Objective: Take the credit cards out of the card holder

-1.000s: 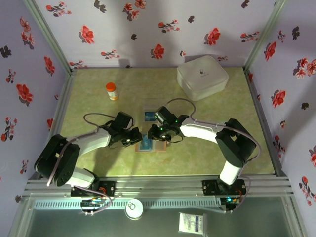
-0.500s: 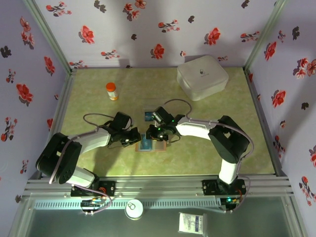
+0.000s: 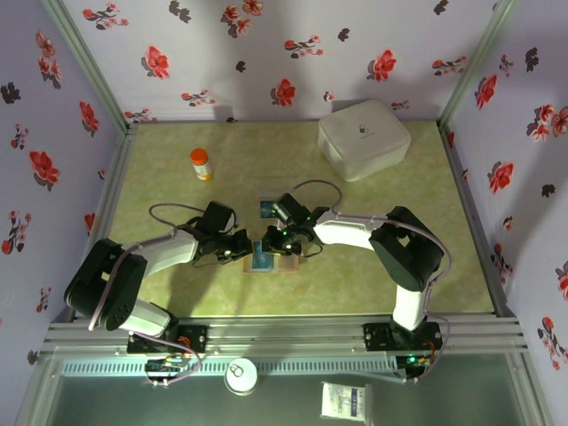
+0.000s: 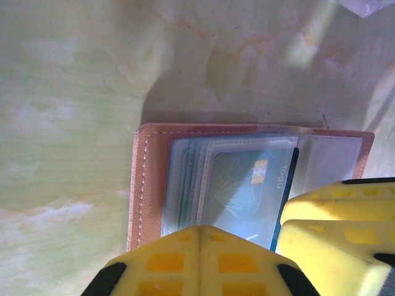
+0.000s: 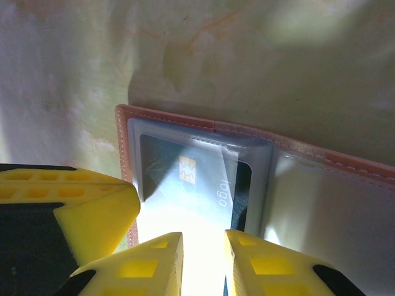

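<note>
Left claw (image 4: 199,246) clenched, its tips over the left edge of the open holder (image 4: 143,185). Right claw (image 5: 203,262) stands a slit apart over a blue card (image 5: 197,179); whether it pinches the card, I cannot tell. Both arms bend inward and low, meeting at the middle of the table (image 3: 342,286).

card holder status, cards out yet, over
Left fingers shut at open card holder edge. Right fingers slightly apart over blue chip card, not yet out of its sleeve. One blue card lying behind holder. Both sets of fingers crowded together.
</note>
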You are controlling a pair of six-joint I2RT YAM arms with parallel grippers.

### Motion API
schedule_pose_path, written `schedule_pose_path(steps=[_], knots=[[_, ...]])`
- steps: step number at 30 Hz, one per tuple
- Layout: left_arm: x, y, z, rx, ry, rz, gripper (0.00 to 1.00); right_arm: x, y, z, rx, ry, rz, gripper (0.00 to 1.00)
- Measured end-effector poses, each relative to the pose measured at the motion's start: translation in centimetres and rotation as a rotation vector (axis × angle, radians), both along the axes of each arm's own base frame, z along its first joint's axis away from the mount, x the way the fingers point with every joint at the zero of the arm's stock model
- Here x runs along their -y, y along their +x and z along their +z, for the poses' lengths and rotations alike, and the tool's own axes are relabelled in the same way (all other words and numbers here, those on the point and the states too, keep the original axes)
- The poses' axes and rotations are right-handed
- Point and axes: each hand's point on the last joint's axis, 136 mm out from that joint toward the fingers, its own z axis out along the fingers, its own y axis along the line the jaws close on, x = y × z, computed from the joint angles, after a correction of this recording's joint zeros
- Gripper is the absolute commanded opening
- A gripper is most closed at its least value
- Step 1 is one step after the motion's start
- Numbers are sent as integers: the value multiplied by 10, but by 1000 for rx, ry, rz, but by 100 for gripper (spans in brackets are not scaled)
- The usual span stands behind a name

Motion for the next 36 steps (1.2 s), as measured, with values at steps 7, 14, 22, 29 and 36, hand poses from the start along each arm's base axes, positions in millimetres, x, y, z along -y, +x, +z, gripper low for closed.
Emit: schedule_pose_path(steps=[7,14,22,29,36], knots=[[0,0,-1,-2,1,0,0,3,0,-3,-4,-24,-6,24],[-1,0,-2,-6,3,2,0,6,0,-5,3,-46,-12,24],[-3,-1,-2,-11,6,6,0,13,0,-4,12,-87,-12,24],[-4,-3,5,-4,2,5,0,17,1,3,26,-97,-20,24],[5,0,16,12,-15,-14,0,15,3,20,64,-57,-27,24]])
